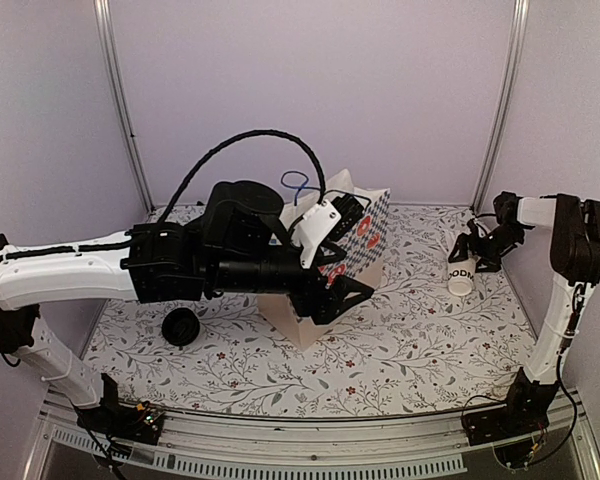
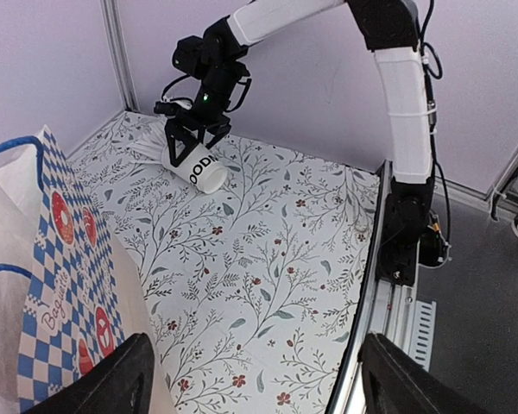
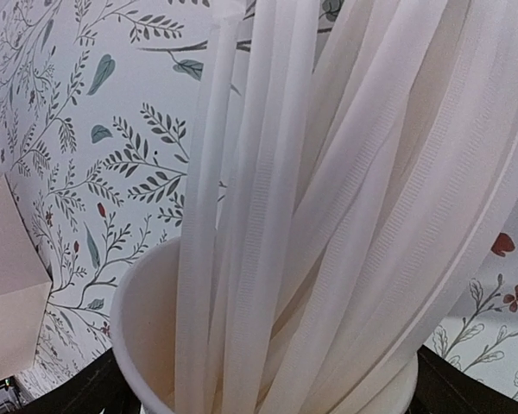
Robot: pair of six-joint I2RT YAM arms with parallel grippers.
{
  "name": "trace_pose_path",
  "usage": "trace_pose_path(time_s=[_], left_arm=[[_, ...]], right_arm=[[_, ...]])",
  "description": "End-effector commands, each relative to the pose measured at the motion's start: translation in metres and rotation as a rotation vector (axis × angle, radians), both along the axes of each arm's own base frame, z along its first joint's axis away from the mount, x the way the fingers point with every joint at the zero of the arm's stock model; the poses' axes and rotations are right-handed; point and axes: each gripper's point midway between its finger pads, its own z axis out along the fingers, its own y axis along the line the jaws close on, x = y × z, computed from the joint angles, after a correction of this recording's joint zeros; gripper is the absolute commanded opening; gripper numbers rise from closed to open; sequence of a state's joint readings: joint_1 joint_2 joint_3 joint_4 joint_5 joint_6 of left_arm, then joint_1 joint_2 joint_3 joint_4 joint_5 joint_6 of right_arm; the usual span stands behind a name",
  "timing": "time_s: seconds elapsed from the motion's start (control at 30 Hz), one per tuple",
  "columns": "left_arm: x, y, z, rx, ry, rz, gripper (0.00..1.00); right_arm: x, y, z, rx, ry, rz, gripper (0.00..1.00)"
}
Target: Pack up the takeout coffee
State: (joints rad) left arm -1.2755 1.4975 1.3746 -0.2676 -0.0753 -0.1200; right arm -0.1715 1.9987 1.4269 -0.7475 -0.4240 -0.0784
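1. While I am watching from above, the coffee (image 1: 180,325) is sitting on the table (image 1: 400,350) at 8 o'clock from the bag (image 1: 365,235), apart from both grippers.
2. My left gripper (image 2: 255,349) is hovering just beside the bag with its jaws gaping wide, holding nothing.
3. My right gripper (image 1: 477,255) has its open jaws around a lettered cup (image 1: 462,282) of white sticks (image 3: 328,216), which is leaning, at 3 o'clock from the bag.

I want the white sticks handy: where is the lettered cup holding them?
In the top view, the lettered cup sits tilted at the table's right side, well right of the checkered bag, with the right gripper open around it near the rim.
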Motion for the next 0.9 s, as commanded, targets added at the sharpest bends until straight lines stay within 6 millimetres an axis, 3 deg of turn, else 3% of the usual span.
trace_pose_path(time_s=[0.0,0.13,0.3,0.6,0.87], left_arm=[[-0.004,0.003,-0.002,0.009,-0.011,0.000,0.85],[-0.004,0.004,-0.003,0.012,-0.011,0.002,0.85],[-0.003,0.006,-0.004,0.015,-0.010,0.006,0.85],[-0.003,0.009,-0.004,0.013,-0.009,0.011,0.85],[-0.002,0.009,-0.006,0.014,-0.009,0.012,0.85]], right_arm=[[0.009,-0.001,-0.006,0.017,0.007,-0.019,0.99],[0.014,0.000,-0.006,0.030,0.002,-0.019,0.99],[0.016,0.005,-0.006,0.056,-0.013,-0.005,0.88],[0.018,0.012,0.006,0.090,-0.096,0.009,0.79],[0.011,0.019,0.032,0.086,-0.278,0.056,0.78]])
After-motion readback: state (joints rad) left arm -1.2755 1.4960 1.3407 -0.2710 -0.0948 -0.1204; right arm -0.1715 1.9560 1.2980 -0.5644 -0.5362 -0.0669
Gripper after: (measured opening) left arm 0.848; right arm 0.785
